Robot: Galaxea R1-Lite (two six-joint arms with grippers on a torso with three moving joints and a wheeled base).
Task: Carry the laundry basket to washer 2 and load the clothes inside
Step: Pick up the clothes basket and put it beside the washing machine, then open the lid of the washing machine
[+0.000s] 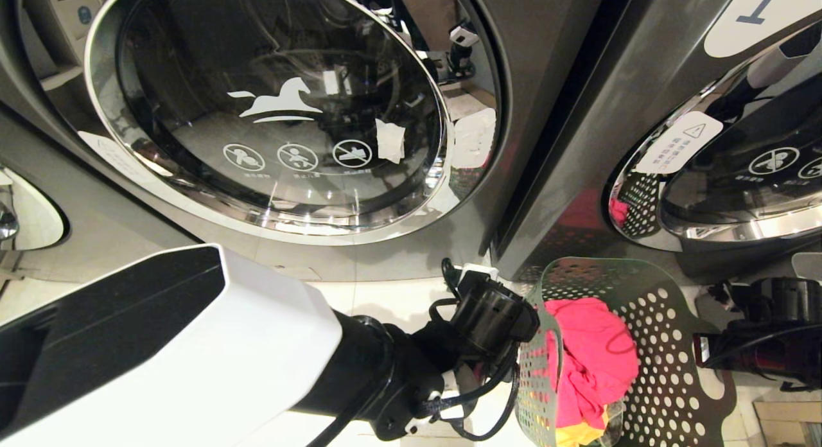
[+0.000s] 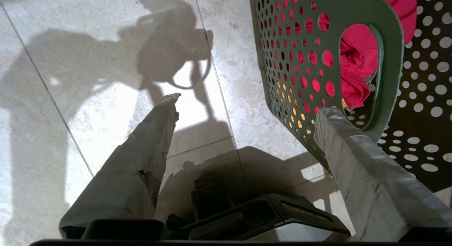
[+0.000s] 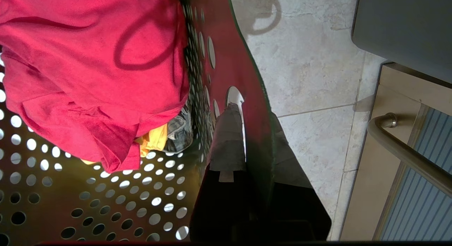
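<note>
laundry basket (image 1: 668, 344), green, perforated, pink clothes (image 1: 594, 357) inside, rim pinched in right hand (image 3: 247, 133), left hand (image 2: 247, 108) wide

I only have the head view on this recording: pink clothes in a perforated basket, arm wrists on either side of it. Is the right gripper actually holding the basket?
Observer: Yes. In the right wrist view the right gripper is shut on the laundry basket wall, one finger inside, one outside.
Operator: And the left?
Observer: The left gripper is open; one finger is by the basket's handle cutout, the other over bare floor tile.
Operator: Anything beneath the pink?
Observer: A yellow garment and a dark grey one peek out under the pink clothes.
</note>
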